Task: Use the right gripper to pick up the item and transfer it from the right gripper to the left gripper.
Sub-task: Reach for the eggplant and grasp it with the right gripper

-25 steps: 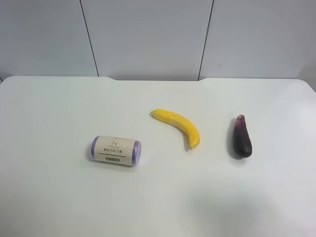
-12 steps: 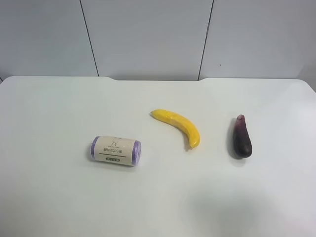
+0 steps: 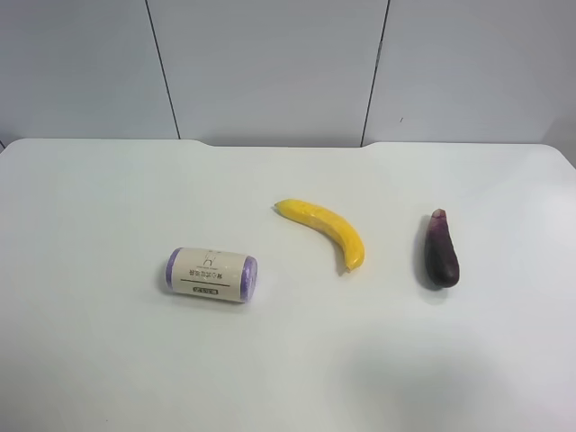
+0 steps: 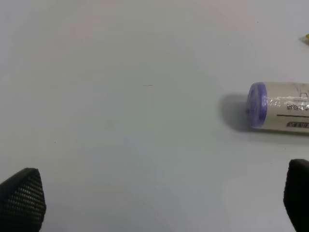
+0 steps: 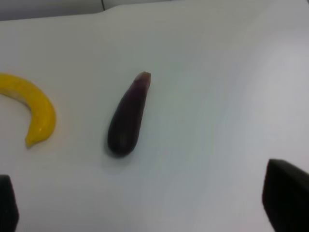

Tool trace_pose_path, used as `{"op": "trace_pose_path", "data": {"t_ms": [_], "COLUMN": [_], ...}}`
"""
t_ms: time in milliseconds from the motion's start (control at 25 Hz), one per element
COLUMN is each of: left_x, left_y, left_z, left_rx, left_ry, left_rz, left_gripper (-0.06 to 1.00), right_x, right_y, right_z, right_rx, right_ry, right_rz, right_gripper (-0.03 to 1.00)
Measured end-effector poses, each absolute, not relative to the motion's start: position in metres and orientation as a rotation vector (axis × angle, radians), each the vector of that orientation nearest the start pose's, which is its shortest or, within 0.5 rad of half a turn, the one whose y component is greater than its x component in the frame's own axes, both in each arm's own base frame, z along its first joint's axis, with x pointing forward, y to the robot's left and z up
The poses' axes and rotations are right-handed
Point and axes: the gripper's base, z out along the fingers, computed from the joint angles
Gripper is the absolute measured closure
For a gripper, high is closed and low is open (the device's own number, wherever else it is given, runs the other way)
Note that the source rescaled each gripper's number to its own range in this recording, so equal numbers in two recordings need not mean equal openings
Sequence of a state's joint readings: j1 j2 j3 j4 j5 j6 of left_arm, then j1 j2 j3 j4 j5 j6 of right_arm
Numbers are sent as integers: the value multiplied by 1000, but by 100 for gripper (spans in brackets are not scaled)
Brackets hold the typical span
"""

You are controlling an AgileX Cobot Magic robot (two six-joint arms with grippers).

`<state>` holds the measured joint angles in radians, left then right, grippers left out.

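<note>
A dark purple eggplant (image 5: 127, 118) is seen lying on the white table (image 5: 207, 96), its paler stem end pointed away from the right gripper (image 5: 147, 203). A yellow banana (image 5: 36, 106) is laid near it, not touching. The gripper's black fingertips (image 5: 287, 193) are spread wide, and the eggplant is touched by neither.

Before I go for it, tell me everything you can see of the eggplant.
The eggplant is small, glossy and dark purple, almost black. It pales to a dull purplish stem end with a blunt cut tip. It lies flat on the white table, slightly curved, with its stem end toward the back wall and its rounded end toward the front edge. Only the table touches it. The banana lies beside it, clearly apart.
</note>
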<state>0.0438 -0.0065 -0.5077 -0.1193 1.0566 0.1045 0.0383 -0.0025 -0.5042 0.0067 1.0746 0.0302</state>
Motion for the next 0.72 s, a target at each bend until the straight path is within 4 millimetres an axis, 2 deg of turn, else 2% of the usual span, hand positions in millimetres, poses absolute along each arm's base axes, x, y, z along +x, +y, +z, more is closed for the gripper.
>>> {"op": "trace_pose_path", "data": {"t_ms": [160, 280, 520, 720], "left_x": [-7, -7, -7, -7], "left_y": [-10, -10, -10, -10], "left_z": [280, 280, 280, 280], "left_rx": [67, 67, 67, 67], "left_ry": [2019, 2019, 2019, 2019], "left_rz": [-48, -48, -48, -48], "left_gripper": [-6, -6, -6, -6], "right_x": [1, 16, 63, 116], "right_y": [1, 1, 3, 5], "right_z": [278, 290, 315, 320], "right_rx": [-9, -9, 0, 1], "right_ry": [2097, 2170, 2342, 2508], "right_rz": [49, 47, 46, 40], "right_gripper": [-3, -3, -3, -3]}}
